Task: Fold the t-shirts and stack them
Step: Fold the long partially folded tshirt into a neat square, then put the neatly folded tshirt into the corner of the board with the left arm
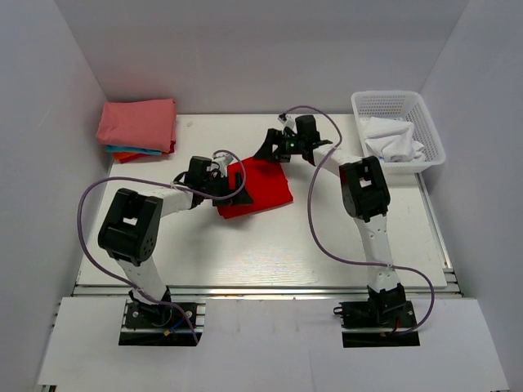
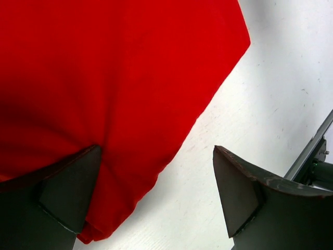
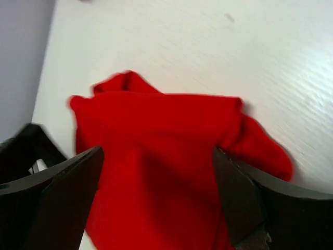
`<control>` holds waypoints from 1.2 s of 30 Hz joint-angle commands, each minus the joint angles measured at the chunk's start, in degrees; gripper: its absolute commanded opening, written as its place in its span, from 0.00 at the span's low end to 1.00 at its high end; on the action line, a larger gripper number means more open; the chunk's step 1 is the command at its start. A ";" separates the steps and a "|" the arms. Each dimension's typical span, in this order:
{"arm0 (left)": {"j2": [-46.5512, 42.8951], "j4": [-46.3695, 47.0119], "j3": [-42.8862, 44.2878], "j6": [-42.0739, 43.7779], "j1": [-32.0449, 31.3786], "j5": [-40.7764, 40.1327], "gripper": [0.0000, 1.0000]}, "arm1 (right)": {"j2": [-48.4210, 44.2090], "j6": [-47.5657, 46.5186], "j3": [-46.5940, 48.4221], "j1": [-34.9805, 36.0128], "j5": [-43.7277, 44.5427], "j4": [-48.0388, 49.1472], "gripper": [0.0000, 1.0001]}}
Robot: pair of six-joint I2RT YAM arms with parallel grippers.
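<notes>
A bright red folded t-shirt (image 1: 260, 189) lies on the middle of the white table (image 1: 270, 253). My left gripper (image 1: 235, 184) is open at the shirt's left edge. In the left wrist view the red t-shirt (image 2: 114, 78) fills the upper left; one finger (image 2: 67, 192) is over the cloth, the other finger (image 2: 239, 192) over bare table. My right gripper (image 1: 274, 150) hangs open over the shirt's far edge. In the right wrist view the red t-shirt (image 3: 156, 156) lies under and between the spread fingers, rumpled at its far corners. Neither gripper holds anything.
A stack of folded t-shirts, pink (image 1: 137, 124) on top with teal and orange-red edges (image 1: 131, 153) below, sits at the back left. A white basket (image 1: 409, 102) holding white cloth (image 1: 394, 140) stands at the back right. A metal rail (image 2: 312, 151) runs along the table's edge.
</notes>
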 commanded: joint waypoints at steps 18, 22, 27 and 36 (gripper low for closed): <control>-18.25 -19.12 4.71 0.22 0.44 -25.30 1.00 | -18.85 -5.56 -9.02 0.06 9.74 -0.90 0.90; -20.46 -23.95 4.71 -4.53 1.06 -30.95 1.00 | -29.27 -5.56 -23.97 -0.20 11.32 6.40 0.90; -15.55 -25.88 8.22 -6.82 1.06 -34.46 1.00 | -43.83 -5.30 -39.66 -0.11 16.06 8.86 0.90; -0.96 -21.93 13.31 -8.75 1.58 -35.00 1.00 | -66.07 -7.41 -54.46 -0.29 26.24 5.97 0.90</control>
